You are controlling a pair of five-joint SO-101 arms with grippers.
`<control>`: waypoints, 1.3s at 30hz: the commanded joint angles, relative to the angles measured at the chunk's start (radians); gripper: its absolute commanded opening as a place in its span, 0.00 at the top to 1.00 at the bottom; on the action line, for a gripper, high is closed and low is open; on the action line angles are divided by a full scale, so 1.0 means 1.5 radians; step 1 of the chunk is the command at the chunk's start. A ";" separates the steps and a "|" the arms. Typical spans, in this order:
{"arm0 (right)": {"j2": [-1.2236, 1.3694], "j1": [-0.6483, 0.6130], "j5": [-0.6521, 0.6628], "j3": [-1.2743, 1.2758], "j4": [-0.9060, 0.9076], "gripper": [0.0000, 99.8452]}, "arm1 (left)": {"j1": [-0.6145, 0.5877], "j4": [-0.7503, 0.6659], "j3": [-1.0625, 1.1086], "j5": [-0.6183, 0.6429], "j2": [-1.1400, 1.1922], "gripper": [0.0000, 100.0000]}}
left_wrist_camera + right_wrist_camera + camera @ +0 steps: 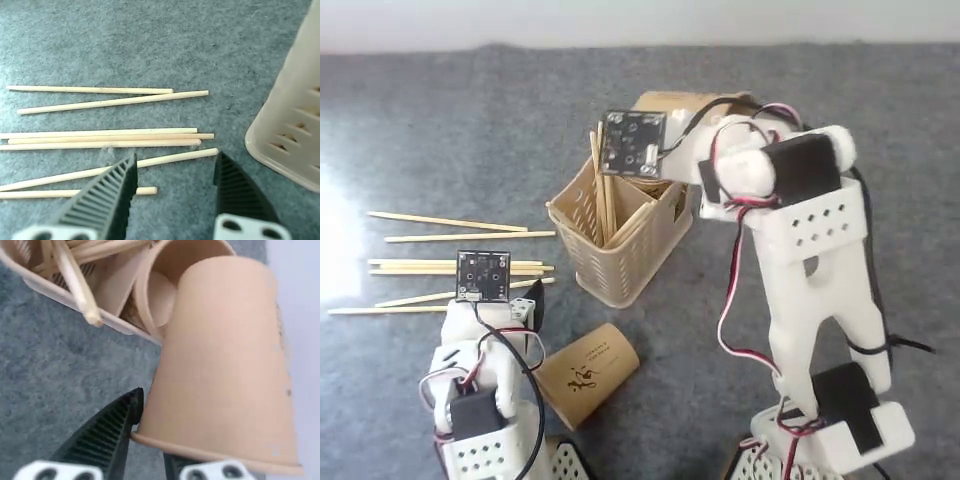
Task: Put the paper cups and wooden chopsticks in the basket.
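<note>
A cream slatted basket (pixel 620 250) stands mid-table with several wooden chopsticks (pixel 605 200) upright in it and a paper cup (pixel 162 295) inside. My right gripper (pixel 150 440) is shut on the rim of a second paper cup (pixel 225 365), held tilted over the basket's far side (pixel 685 103). A third paper cup (pixel 588 372) lies on its side near the front. Several loose chopsticks (pixel 105 140) lie left of the basket. My left gripper (pixel 175 165) hangs open just above the nearest chopstick (pixel 170 157), its fingers on either side of that stick's end.
The grey carpet-like table surface (pixel 440 130) is bare at the back left. The basket wall (pixel 290 135) stands close beside my left gripper. The right arm's white frame (pixel 820 300) rises right of the basket.
</note>
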 commanded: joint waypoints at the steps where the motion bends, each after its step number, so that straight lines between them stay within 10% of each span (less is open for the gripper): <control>1: -0.024 -0.055 -0.009 0.008 0.021 0.99 | 0.005 -0.016 -0.004 -0.005 -0.012 0.76; 39: 0.050 -0.150 -0.121 -0.118 -0.080 0.86 | 0.005 -0.016 -0.004 -0.005 -0.012 0.76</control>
